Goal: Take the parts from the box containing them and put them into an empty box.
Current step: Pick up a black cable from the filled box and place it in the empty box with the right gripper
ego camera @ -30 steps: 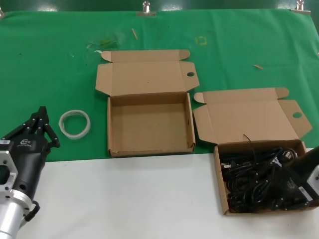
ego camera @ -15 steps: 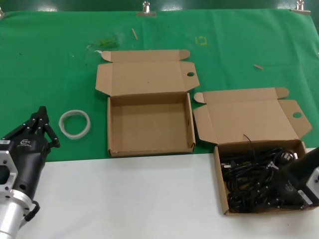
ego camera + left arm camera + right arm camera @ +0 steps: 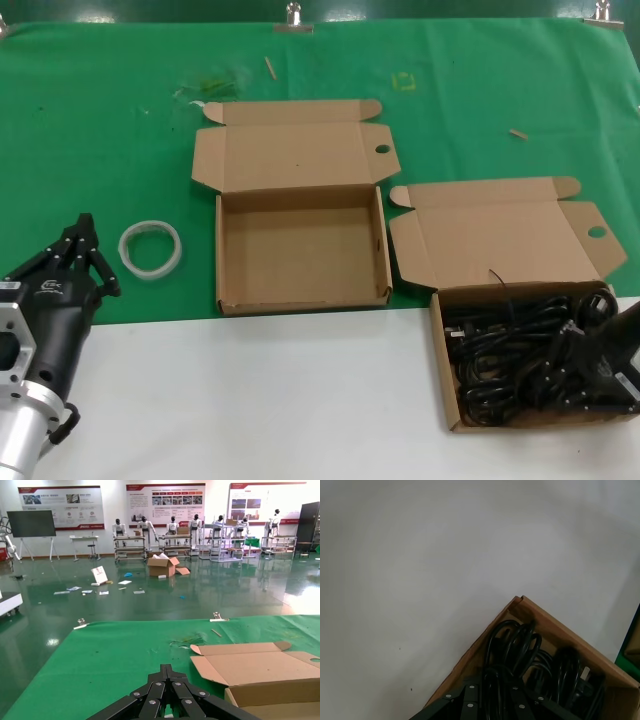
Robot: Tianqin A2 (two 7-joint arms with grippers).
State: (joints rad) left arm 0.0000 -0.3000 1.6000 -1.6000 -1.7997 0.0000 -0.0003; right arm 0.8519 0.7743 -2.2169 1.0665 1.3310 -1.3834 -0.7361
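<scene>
While right tool (image 3: 572, 362) grips cords (image 3: 510, 350), left tool (image 3: 80, 245) idles.

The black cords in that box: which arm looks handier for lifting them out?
The right. Its tool is already down among the cords in the right-hand box; the left tool waits beside the whitish ring.

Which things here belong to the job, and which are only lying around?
Job:
- black cords
- full box on the right
- empty box in the middle
- right gripper among the cords

Lying about:
- whitish ring
- green cloth
- left gripper, idle
</scene>
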